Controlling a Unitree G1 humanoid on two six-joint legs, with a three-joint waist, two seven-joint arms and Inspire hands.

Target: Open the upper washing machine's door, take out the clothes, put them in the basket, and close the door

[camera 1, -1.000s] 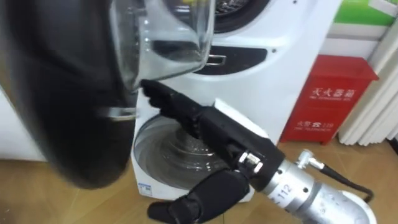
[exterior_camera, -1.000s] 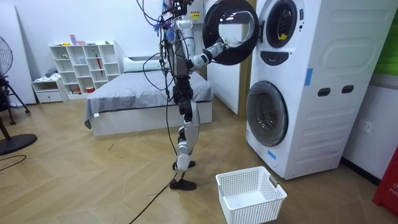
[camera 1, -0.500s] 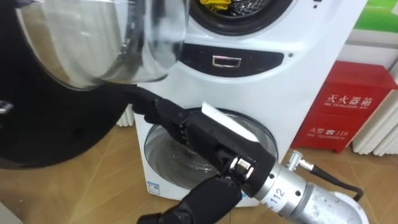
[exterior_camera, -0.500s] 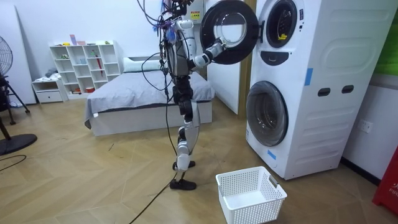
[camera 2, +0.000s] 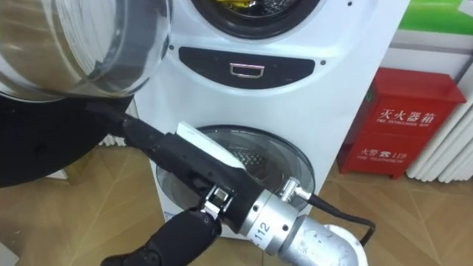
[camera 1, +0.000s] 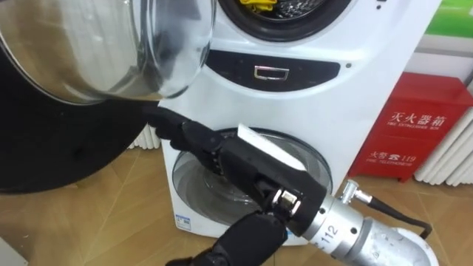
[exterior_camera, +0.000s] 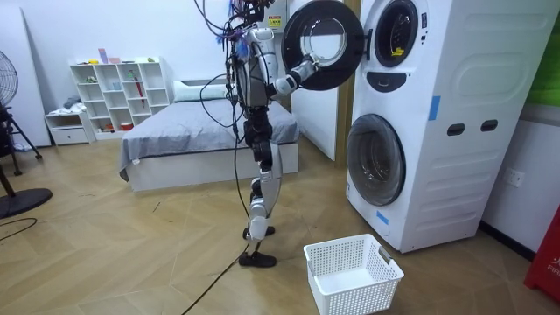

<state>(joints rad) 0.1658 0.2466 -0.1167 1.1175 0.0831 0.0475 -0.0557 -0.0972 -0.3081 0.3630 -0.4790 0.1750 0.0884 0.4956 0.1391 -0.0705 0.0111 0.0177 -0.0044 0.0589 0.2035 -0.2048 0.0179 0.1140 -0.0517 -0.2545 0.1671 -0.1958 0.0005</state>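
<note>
We found the right hand (camera 1: 236, 159) open, its fingers straight and laid against the lower rim of the swung-out door (camera 1: 66, 148), grasping nothing. We judged that the push belonged on that dark rim, not on the glass bowl (camera 1: 111, 44), until the door stood clear of the drum. The yellow clothes (camera 1: 255, 4) lay inside the upper drum of the washing machine (camera 1: 310, 81). They were bunched and cut off at the view's top, so we could read no long axis or heading.

The door (camera 1: 59, 140) hides the fingertips of the right hand (camera 1: 244, 166); yellow clothes (camera 1: 255, 4) cropped above.
</note>
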